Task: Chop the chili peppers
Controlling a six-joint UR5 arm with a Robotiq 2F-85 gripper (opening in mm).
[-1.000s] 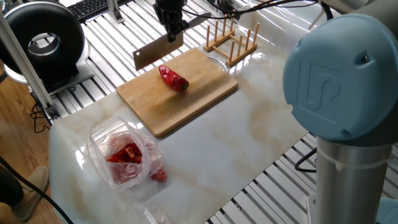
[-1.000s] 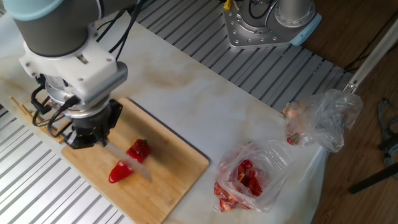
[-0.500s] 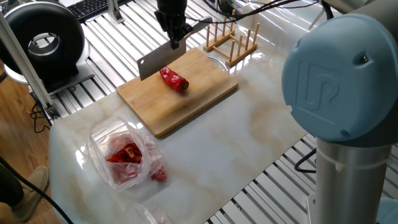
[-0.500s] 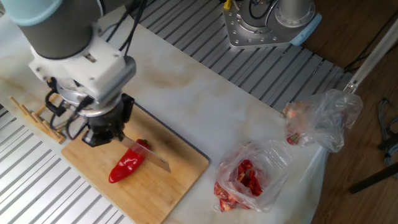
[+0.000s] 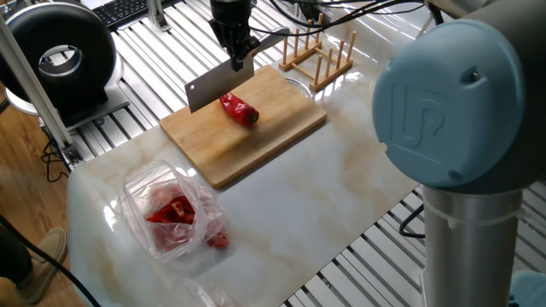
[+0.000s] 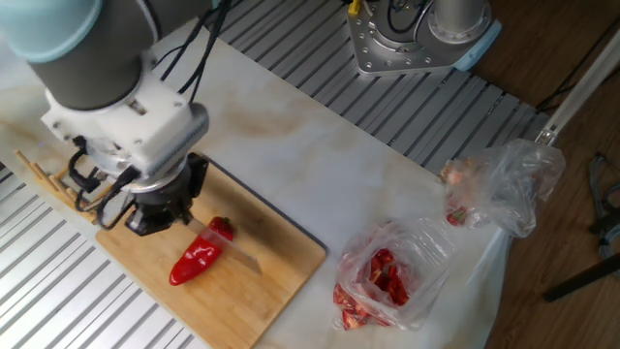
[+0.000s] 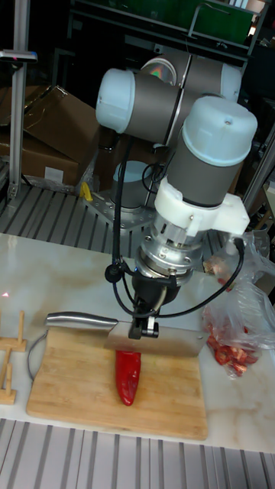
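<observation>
One red chili pepper (image 5: 238,107) with a green stem lies on the bamboo cutting board (image 5: 256,141). My gripper (image 5: 239,58) is shut on a cleaver-style knife (image 5: 217,85) just above the board's far edge. The blade crosses the chili pepper (image 6: 197,262) near its stem end (image 6: 222,229), edge down in the air above it. From the tall fixed view, the gripper (image 7: 145,330) stands over the knife blade (image 7: 168,345), whose handle (image 7: 76,319) points left, and the chili pepper (image 7: 127,377) sticks out below the blade. Whether the pepper is cut through is hidden by the blade.
A wooden rack (image 5: 319,54) stands just behind the board. A see-through bag with red pieces (image 5: 171,211) lies at the table's near left, and a crumpled bag with some scraps in it lies by the table edge. Metal slats surround the marble tabletop (image 5: 341,179).
The knife, already above the chili a second ago, has shifted slightly and is still over it near the stem end. The chili itself has barely shifted.
</observation>
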